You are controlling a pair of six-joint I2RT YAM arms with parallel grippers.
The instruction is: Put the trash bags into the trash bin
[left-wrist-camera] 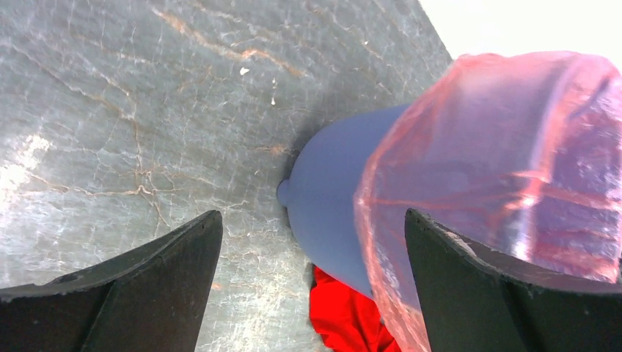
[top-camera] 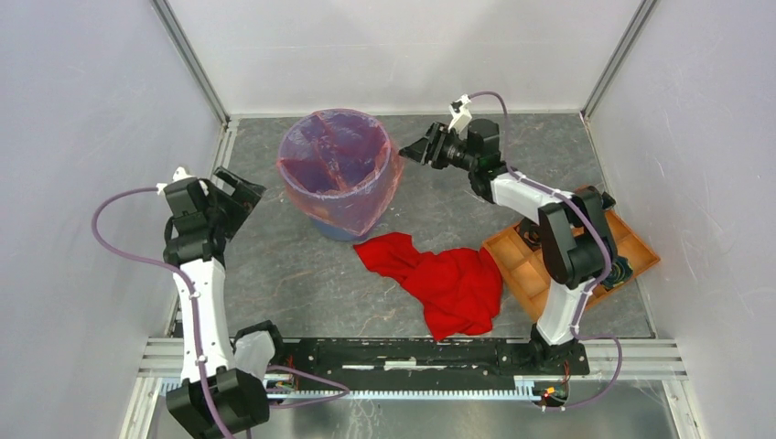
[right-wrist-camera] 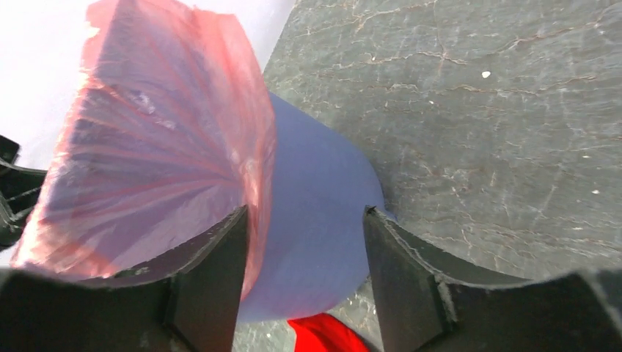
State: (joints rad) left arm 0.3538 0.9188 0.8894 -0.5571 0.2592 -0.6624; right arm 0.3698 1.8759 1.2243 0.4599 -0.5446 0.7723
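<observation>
The blue trash bin (top-camera: 340,226) stands at the back middle of the table. The translucent red-orange trash bag (top-camera: 339,169) lines it and is folded down over its rim and upper walls. The bin (left-wrist-camera: 330,198) and bag (left-wrist-camera: 499,161) show in the left wrist view, and again in the right wrist view, bin (right-wrist-camera: 315,220) and bag (right-wrist-camera: 161,154). My left gripper (top-camera: 240,187) is open and empty, left of the bin and apart from it. My right gripper (top-camera: 423,148) is open and empty, just right of the bin's rim.
An opaque red cloth (top-camera: 444,279) lies crumpled in front of the bin, right of centre. An orange-brown compartment tray (top-camera: 522,261) sits at the right, partly under the right arm. White walls close in the left, back and right sides.
</observation>
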